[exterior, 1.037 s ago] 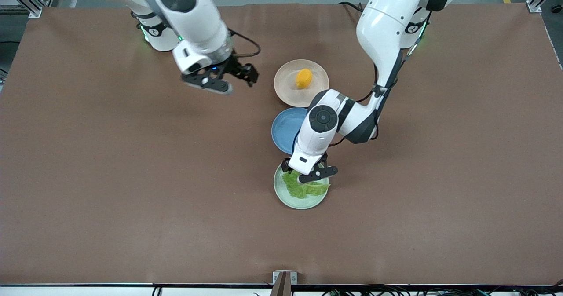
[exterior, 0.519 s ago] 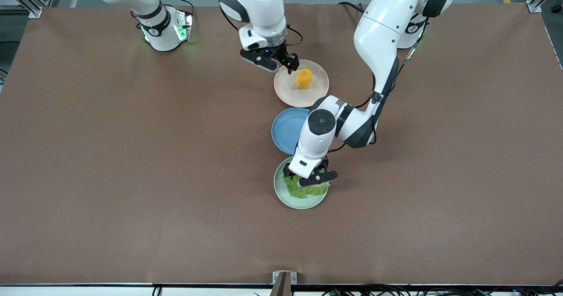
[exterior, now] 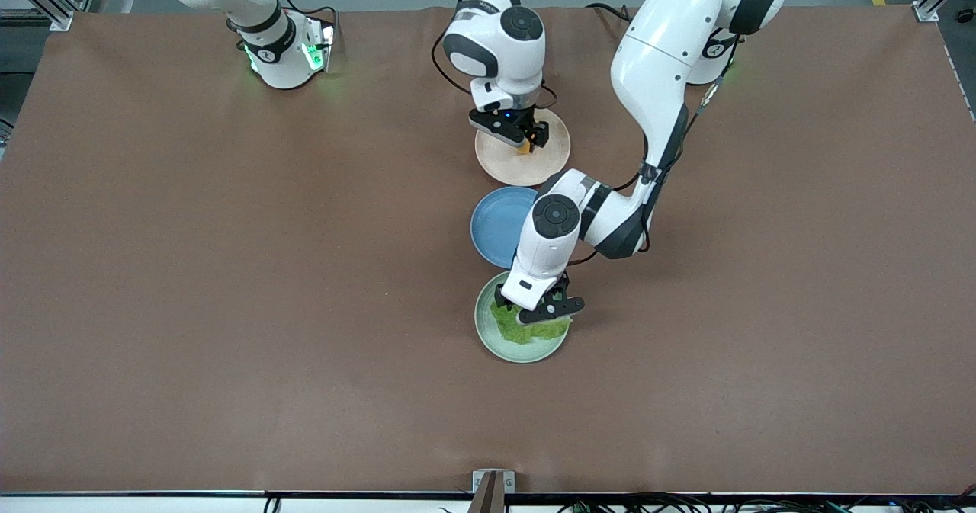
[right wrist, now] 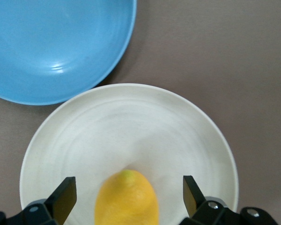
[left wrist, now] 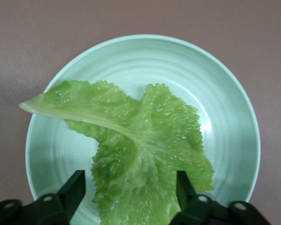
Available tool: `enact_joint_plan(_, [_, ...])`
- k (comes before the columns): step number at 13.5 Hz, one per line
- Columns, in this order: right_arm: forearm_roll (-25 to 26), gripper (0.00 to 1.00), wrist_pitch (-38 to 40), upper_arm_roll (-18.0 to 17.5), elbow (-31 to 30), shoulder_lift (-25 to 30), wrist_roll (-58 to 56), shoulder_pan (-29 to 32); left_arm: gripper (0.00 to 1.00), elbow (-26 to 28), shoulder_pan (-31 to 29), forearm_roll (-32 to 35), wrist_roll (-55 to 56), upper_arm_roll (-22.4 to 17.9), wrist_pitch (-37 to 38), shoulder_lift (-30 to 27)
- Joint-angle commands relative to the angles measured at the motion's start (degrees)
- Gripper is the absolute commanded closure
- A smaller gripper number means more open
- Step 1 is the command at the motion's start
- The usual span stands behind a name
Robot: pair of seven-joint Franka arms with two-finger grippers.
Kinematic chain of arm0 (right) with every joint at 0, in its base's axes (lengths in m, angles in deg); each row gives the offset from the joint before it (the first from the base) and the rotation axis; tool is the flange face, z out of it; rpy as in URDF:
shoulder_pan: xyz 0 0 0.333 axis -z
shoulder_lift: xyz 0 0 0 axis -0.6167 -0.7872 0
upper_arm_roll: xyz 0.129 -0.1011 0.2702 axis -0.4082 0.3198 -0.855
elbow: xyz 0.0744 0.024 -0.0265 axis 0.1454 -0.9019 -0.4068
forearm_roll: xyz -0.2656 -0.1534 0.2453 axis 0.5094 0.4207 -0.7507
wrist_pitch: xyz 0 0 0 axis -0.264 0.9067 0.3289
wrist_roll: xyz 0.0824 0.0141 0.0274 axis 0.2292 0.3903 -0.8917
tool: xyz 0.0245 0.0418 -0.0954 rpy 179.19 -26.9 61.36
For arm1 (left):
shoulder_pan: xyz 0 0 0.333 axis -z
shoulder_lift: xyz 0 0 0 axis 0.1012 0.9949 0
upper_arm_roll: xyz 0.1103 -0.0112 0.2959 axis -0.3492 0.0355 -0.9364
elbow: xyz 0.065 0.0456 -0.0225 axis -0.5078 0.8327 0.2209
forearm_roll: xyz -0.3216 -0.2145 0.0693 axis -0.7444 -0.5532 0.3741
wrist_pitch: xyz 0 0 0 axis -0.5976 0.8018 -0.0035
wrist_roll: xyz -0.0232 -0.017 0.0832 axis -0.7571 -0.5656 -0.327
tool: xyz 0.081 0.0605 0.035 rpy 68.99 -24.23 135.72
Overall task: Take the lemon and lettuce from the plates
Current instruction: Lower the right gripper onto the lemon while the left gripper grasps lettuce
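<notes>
The lettuce (exterior: 522, 330) is a crinkled light-green leaf lying on the mint green plate (exterior: 488, 338), the plate nearest the front camera. My left gripper (exterior: 534, 313) is low over it, open, its fingers either side of the leaf (left wrist: 140, 159) without closing on it. The lemon (right wrist: 127, 198), an orange-yellow oval, sits on the beige-pink plate (exterior: 550, 158). My right gripper (exterior: 522, 138) is low over that plate, open, with the lemon between its fingers; in the front view the hand hides most of the lemon.
An empty blue plate (exterior: 496, 227) lies between the two task plates; it also shows in the right wrist view (right wrist: 56, 47). The brown table (exterior: 229, 307) spreads wide on all sides of the plates.
My right arm has swung from the right arm's end of the table to the beige-pink plate and come down around the lemon. My left gripper has settled slightly lower on the lettuce.
</notes>
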Motion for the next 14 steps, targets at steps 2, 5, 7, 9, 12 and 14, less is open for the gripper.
enact_joint_plan(2, [1.8,0.0,1.3,0.7,3.4,-2.1,-0.6,-2.0,0.33,-1.0,0.2,0.6,0.7,-0.1,0.0,0.6])
enact_joint_plan(5, [1.9,0.0,1.3,0.7,3.4,-3.1,-0.3,-3.5,0.47,-1.0,0.1,0.6,0.7,0.0,0.0,0.6])
enact_joint_plan(7, [1.9,0.0,1.3,0.7,3.2,-3.6,0.0,-4.3,0.55,-1.0,0.1,0.5,0.7,0.0,0.0,0.6])
enact_joint_plan(9, [1.9,0.04,1.3,0.7,3.1,-3.7,0.2,-4.9,0.62,-1.0,0.2,0.5,0.7,0.0,0.0,0.6])
enact_joint_plan(12, [1.8,0.26,1.1,0.7,3.0,-3.8,2.4,-5.0,0.73,-1.0,0.1,0.5,0.7,0.0,0.0,0.5])
enact_joint_plan(14, [1.9,0.48,0.9,0.7,3.0,-3.8,2.4,-4.8,0.82,-1.0,0.0,0.5,0.7,0.0,0.0,0.2])
